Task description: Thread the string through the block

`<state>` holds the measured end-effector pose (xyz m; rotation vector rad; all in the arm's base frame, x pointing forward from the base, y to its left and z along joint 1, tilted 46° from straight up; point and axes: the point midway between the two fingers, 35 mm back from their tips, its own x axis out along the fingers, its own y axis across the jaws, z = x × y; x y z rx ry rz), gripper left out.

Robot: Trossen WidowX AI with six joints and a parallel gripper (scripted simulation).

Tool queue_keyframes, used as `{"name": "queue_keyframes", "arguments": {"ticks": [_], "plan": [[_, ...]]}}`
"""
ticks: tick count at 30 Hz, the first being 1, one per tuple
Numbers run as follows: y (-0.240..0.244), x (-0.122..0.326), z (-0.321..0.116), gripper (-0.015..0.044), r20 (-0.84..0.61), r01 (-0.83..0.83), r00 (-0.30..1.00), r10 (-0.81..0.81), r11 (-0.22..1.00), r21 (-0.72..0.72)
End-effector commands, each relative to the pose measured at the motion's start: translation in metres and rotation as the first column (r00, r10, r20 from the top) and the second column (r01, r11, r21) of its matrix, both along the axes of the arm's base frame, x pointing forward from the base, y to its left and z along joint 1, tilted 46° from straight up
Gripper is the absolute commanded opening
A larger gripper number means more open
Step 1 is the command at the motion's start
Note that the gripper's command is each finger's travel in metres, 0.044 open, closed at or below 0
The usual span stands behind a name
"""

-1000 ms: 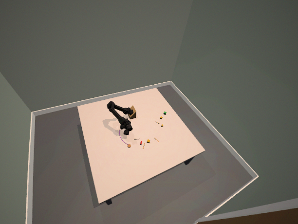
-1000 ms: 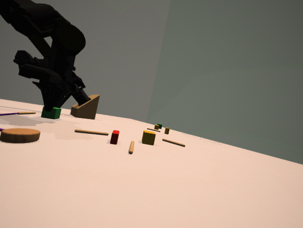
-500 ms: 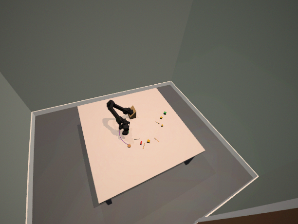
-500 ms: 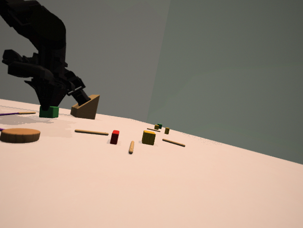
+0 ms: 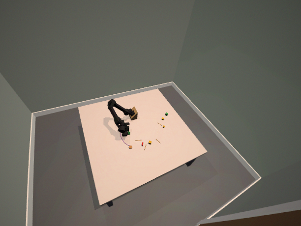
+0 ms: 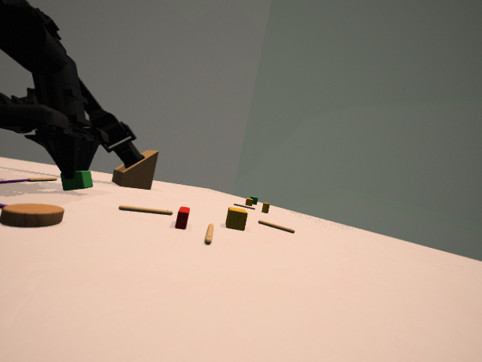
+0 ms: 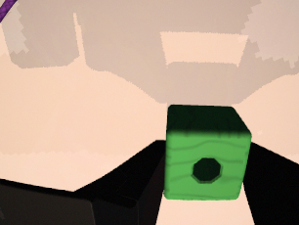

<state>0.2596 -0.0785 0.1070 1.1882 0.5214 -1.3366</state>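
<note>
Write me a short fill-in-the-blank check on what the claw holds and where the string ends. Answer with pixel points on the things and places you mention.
The claw [image 5: 126,134] [image 6: 76,173] [image 7: 203,151] is shut on a block coloured ____.
The string [image 5: 124,141] [image 6: 15,181] [image 7: 7,10] is coloured ____.
The small red block [image 5: 142,144] [image 6: 182,218] stands nearest a larger block coloured ____.

Missing words: green; purple; yellow

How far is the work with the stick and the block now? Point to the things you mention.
No threading looks done: the string's stick [image 6: 43,179] lies on the table. In hand: the gripper [image 6: 76,167] [image 7: 203,151] grips the green block [image 6: 77,181] [image 7: 207,168] [image 5: 129,133], its hole showing no string. Left: picking up the stick, threading, pulling, laying down, opening.
</note>
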Motion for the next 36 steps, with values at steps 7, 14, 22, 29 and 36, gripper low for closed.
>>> {"name": "queue_keyframes", "arguments": {"ticks": [7,14,22,29,36], "plan": [[-0.007,-0.003,0.002,0.0,0.031,-0.058,0.998,0.054,0.991,0.118],[-0.011,-0.004,0.003,0.0,0.05,-0.088,0.996,0.08,0.981,0.175],[-0.018,-0.005,0.005,0.0,0.079,-0.134,0.99,0.116,0.954,0.268],[-0.022,-0.006,0.008,0.0,0.11,-0.166,0.984,0.137,0.934,0.317],[-0.022,-0.006,0.008,0.0,0.11,-0.166,0.984,0.138,0.933,0.319]]}}
